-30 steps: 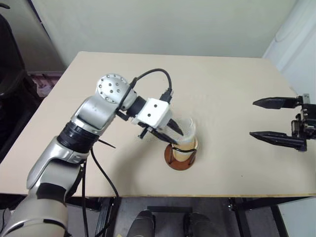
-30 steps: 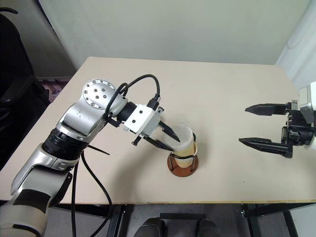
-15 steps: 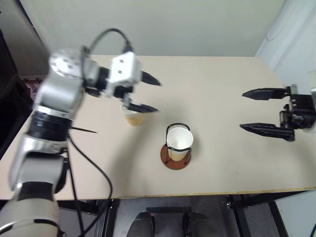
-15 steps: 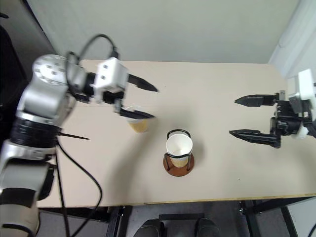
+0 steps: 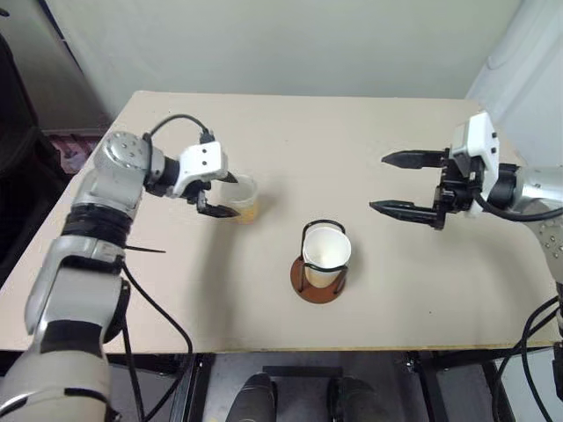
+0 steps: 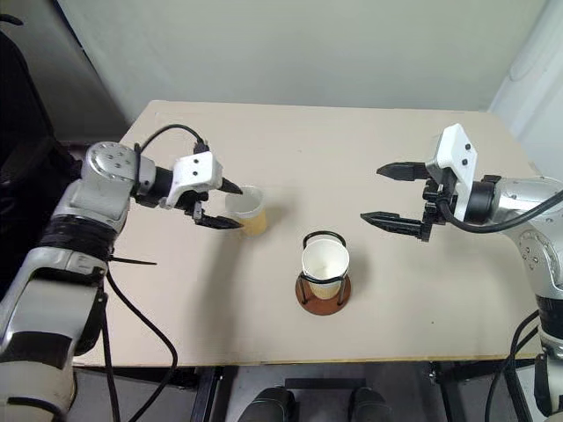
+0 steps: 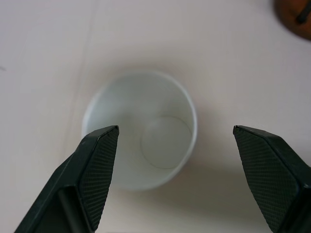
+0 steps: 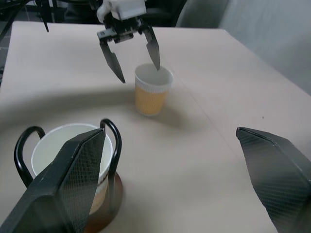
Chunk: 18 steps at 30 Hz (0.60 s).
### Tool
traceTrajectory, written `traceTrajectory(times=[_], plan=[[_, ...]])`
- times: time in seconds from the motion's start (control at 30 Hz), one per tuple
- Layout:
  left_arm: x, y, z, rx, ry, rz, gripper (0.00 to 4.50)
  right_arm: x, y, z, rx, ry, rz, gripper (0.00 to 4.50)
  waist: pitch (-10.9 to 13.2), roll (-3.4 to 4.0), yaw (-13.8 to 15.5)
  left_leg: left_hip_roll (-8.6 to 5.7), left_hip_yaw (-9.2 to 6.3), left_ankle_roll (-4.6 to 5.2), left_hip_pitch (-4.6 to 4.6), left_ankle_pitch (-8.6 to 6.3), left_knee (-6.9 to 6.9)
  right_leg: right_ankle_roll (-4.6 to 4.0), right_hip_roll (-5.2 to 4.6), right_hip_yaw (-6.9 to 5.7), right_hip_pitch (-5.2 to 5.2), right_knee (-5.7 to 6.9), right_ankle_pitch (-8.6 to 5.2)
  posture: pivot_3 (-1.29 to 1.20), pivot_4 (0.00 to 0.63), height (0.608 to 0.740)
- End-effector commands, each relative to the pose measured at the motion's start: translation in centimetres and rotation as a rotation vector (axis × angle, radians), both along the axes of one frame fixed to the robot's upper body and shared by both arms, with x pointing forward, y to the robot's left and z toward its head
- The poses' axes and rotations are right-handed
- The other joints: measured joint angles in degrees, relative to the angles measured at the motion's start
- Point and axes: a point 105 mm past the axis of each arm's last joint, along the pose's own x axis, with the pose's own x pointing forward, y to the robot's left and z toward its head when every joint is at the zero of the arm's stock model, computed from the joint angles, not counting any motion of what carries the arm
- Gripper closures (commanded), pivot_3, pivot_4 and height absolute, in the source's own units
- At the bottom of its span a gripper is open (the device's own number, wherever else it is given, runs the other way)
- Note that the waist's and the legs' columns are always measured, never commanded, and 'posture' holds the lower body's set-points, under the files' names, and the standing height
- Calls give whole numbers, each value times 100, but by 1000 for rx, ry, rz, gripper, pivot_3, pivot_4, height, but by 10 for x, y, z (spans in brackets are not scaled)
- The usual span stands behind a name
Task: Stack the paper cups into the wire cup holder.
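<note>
The wire cup holder (image 5: pixel 305 261) stands near the table's front middle, with a paper cup (image 5: pixel 326 249) sitting inside its black loops. A second paper cup (image 5: pixel 242 199) stands upright on the table to the holder's left and a little farther back. My left gripper (image 5: pixel 230 195) is open, its two fingers straddling this cup's rim without closing on it. From the left wrist view the cup (image 7: pixel 146 126) sits off-centre, nearer one finger (image 7: pixel 99 165). To the right of the holder, above the table, my right gripper (image 5: pixel 378 183) hangs open and empty, pointing left.
The pale wooden table (image 5: pixel 413 299) has open surface around the holder and to the right. Its front edge runs just below the holder. A wall stands behind the table's far edge.
My left gripper opened, left the cup in the holder, and swung left and down to the loose cup. My right gripper moved left toward the table's middle.
</note>
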Motion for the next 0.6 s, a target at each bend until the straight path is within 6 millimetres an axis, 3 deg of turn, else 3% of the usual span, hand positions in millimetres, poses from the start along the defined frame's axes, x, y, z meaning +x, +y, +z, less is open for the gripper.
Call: traceTrajectory(times=[0.03, 0.13, 0.23, 0.53, 0.6], plan=[[3, -1, 1, 35, -18, -20, 479, -7, -4, 13, 0, -61, -26, 0, 0, 0, 1, 0, 1, -9, -9, 4, -1, 1, 0, 0, -9, -1, 0, 0, 150, 740], [9, 2, -7, 62, -29, 9, 479, -9, -5, 13, -1, -61, -34, 0, 0, 0, 0, 0, 5, -12, -14, 2, -3, 4, 0, 6, -15, -6, 2, 0, 150, 740], [9, 1, -6, 46, -19, 1, 1031, -10, -7, 12, -12, -61, -53, 0, 0, 0, -2, 0, 10, -9, -14, 0, -1, 7, 2, 13, -17, -7, 4, 0, 150, 740], [7, -3, 6, 24, -27, -34, 4411, -8, -8, 11, -17, -60, -57, 0, 0, 0, -15, -1, 14, 28, -10, -18, 14, 20, 14, 33, -18, 1, 12, 0, 150, 740], [4, -2, 7, 24, -21, -47, 4462, -8, -7, 11, -16, -61, -54, 0, 0, 0, -16, -1, 16, 26, -8, -18, 14, 21, 15, 35, -18, 2, 12, 0, 150, 740]])
